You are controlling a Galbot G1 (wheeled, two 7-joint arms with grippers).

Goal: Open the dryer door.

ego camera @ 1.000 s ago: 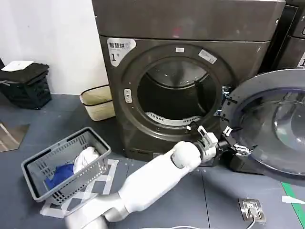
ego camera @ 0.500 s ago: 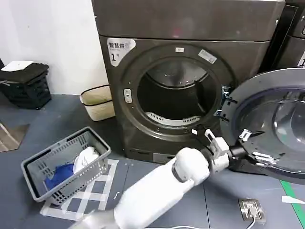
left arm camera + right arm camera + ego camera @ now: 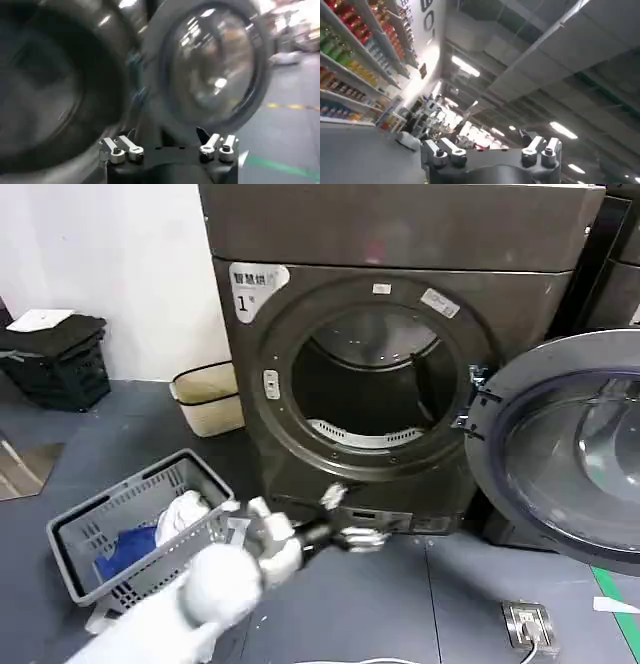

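At the far left a black crate point(image 3: 55, 364) with a dark cloth and a white sheet on top stands on the floor point(image 3: 420, 604) by the white wall. Nearer, a grey basket point(image 3: 130, 529) holds blue and white laundry. Behind it, a cream bin point(image 3: 205, 399) sits against the wall just left of the dryer point(image 3: 400, 244). The left arm point(image 3: 190, 609) reaches up from the near edge, its white forearm just right of the basket, and the left claw point(image 3: 345, 529) hangs low in front of the dryer's base, below the drum opening point(image 3: 375, 389). Its fingers are spread apart and grip nothing, touching neither the machine nor the door. In the left wrist view the left claw point(image 3: 167, 145) shows its two finger pairs set wide, with the open drum and the door's glass beyond it. The dryer carries a white "1" label point(image 3: 255, 284) at its upper left, and the round opening shows the dark drum with a pale perforated strip at its bottom. The door point(image 3: 575, 449) is swung fully open to the right, hinged at the opening's right edge, its inner side and clear glass bowl facing the near side; its right part is cut off by the frame. A metal floor plate point(image 3: 527, 624) lies on the floor near the lower right. The right claw point(image 3: 490, 150) points upward at a ceiling with strip lights, its fingers wide and empty.
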